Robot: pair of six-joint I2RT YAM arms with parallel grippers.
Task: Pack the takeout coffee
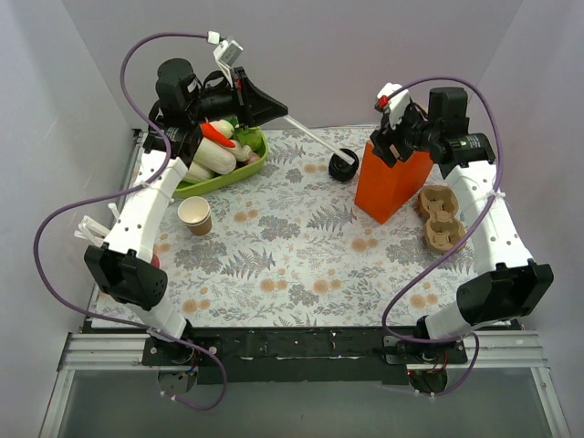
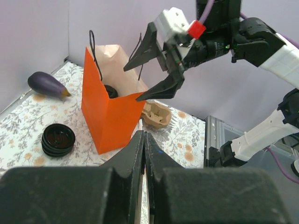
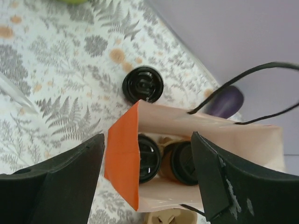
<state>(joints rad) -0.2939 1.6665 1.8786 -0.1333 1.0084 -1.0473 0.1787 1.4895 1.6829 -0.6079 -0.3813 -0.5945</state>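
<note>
- Orange paper bag (image 1: 392, 187): the landmark; stands upright on the leaf-print table (image 1: 292, 265), mouth open upward, black cord handles raised.
- Lidded coffee cups (image 3: 166, 161): two, upright inside the bag, side by side, black lids showing in the right wrist view. They appear packed.
- Open kraft cup (image 1: 195, 215): no lid, upright, well apart from the bag on its left side, near the left arm's forearm. It appears to be the coffee yet to be packed.
- Stack of black lids (image 2: 58, 139): on the table just beside the bag, on its far-left side.
- Cardboard cup carrier (image 1: 440, 217): empty, just beside the bag on its right.
- Right gripper (image 2: 156, 70): above the bag mouth, fingers spread wide with nothing between them, pointed down at the packed cups.
- Left gripper (image 2: 144, 154): fingers pressed together, holding a thin white straw; over the green tray (image 1: 239, 172) of produce, far left of the bag.
- Eggplant (image 2: 46, 84): behind the bag, by the back wall.
- Deciding relation: the open cup lies on the left side, far from the right gripper and much nearer the left arm; its long axis is vertical. In my judgement the left arm is better placed to take it, with a lid wanted first.
</note>
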